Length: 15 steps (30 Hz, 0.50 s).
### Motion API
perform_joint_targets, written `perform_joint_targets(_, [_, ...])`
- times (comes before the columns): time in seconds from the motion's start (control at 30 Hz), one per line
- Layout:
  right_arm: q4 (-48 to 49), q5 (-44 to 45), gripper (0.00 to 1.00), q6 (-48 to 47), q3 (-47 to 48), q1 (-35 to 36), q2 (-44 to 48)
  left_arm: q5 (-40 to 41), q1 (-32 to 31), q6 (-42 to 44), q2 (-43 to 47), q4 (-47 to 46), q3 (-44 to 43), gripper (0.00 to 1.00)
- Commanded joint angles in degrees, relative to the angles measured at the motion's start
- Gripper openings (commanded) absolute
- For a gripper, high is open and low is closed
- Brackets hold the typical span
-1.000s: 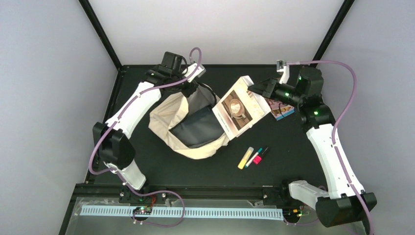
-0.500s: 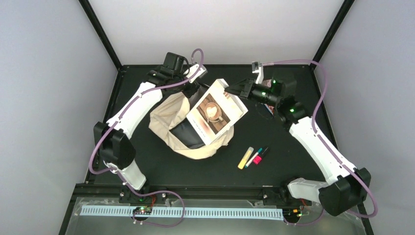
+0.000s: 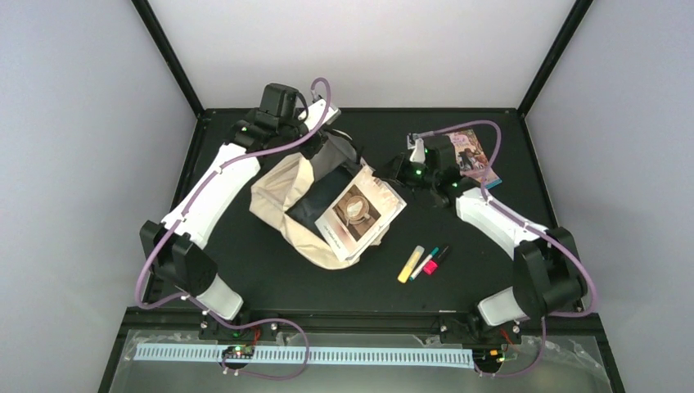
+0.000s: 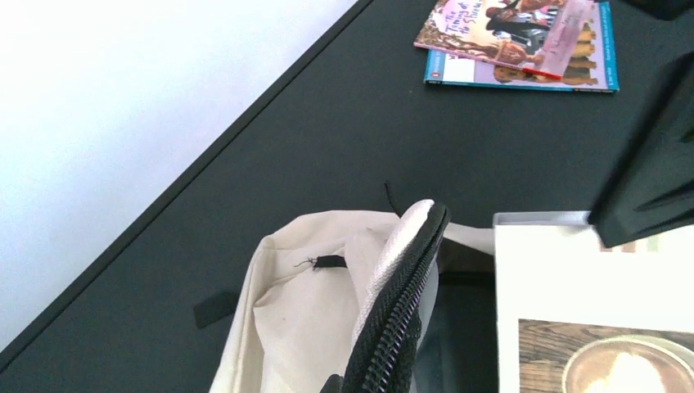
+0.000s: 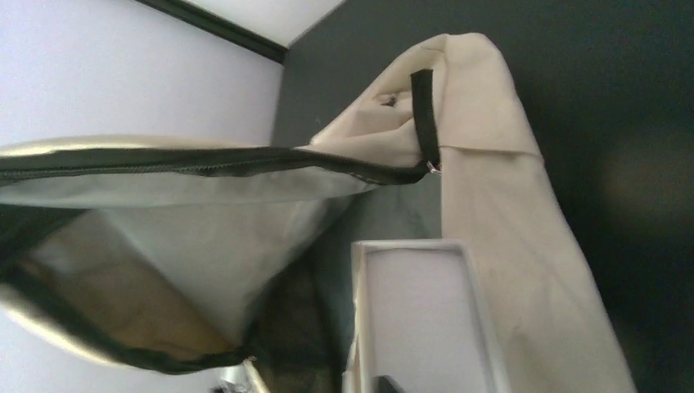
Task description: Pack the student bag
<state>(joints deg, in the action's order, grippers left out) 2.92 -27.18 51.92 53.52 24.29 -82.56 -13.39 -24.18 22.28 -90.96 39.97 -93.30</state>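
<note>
Matt cloth student bag (image 3: pixel 274 201); glossy paper-covered book (image 3: pixel 358 213).

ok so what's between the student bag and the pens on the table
Nothing. In the top view, the strip of black table between the student bag and the three pens is bare.

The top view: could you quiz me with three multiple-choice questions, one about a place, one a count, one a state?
1. Where is the coffee-cover book? A. Beside the pens. B. At the open mouth of the student bag. C. In the far right corner.
2. How many pens lie on the table? A. Two. B. Three. C. Five.
3. The student bag is: A. zipped shut. B. folded flat. C. open.
Answers: 1 B, it lies across the opening. 2 B, yellow, teal and pink-black side by side. 3 C, its grey lining shows.
</note>
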Motion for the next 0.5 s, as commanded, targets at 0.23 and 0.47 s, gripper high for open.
perform_joint_targets(0.23, [-33.96, 5.61, 1.0, -30.4, 14.74, -0.61, -8.01, -4.68, -2.24, 2.5, 4.44, -3.32, 2.78, 0.02])
perform_joint_targets(0.47, [-46.69, 7.21, 1.0, -39.29, 21.87, -4.57, -12.57, -5.22, -2.68, 3.12, 4.99, -2.85, 3.04, 0.02])
